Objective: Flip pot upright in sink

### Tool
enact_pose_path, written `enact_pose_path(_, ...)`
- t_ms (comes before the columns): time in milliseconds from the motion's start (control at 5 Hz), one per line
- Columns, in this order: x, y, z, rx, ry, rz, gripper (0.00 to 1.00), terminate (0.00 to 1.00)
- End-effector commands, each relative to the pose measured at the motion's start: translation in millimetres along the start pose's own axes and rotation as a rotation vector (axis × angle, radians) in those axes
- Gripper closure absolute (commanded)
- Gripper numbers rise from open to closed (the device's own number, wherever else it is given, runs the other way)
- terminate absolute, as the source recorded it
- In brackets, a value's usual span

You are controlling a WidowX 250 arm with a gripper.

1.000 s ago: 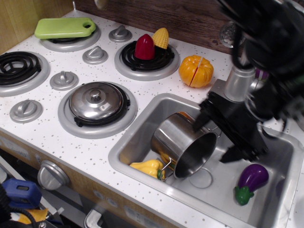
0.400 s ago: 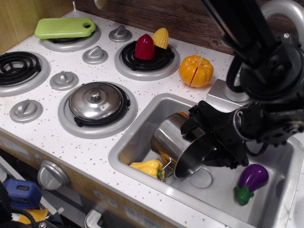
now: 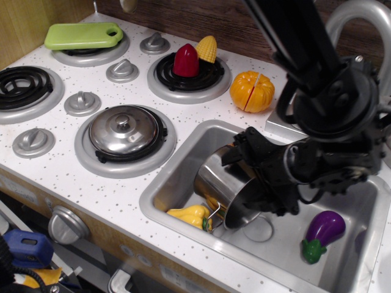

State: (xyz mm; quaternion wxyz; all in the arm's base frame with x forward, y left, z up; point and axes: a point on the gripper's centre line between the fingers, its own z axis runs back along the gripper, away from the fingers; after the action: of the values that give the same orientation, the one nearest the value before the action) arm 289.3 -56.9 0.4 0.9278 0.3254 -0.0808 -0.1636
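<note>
The shiny steel pot [image 3: 215, 178] lies on its side in the sink [image 3: 177, 174], at its left half, with its open mouth facing the front right. One wire handle shows at its lower rim. My black gripper [image 3: 250, 180] has come down from the right and sits at the pot's rim. Its jaws stand spread, one finger [image 3: 235, 152] over the pot's upper wall and the other low by the mouth. I see no firm hold on the pot.
A yellow pepper [image 3: 189, 215] lies in the sink under the pot and a purple eggplant [image 3: 324, 231] at the front right. A steel lid [image 3: 124, 130] rests on the near burner. An orange pumpkin [image 3: 252, 90] sits behind the sink. The faucet [image 3: 360, 12] arches at the back right.
My gripper has moved left and down across the sink, from beside the pot's mouth to over its rim. The pot has not moved.
</note>
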Motion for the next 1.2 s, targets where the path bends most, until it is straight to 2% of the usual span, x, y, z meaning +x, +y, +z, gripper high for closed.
enact_pose_path(0, 4, 27, 2, -0.023, -0.058, 0.000, 1.00, 0.00)
enact_pose_path(200, 4, 35, -4, -0.064, -0.104, -0.005, 1.00, 0.00)
enact_pose_path(400, 3, 32, -7, -0.057, -0.134, 0.010, 1.00, 0.00)
enact_pose_path(600, 2, 31, -8, -0.081, -0.158, 0.034, 1.00, 0.00)
enact_pose_path(1000, 7, 19, 4, -0.126, -0.124, 0.096, 1.00, 0.00)
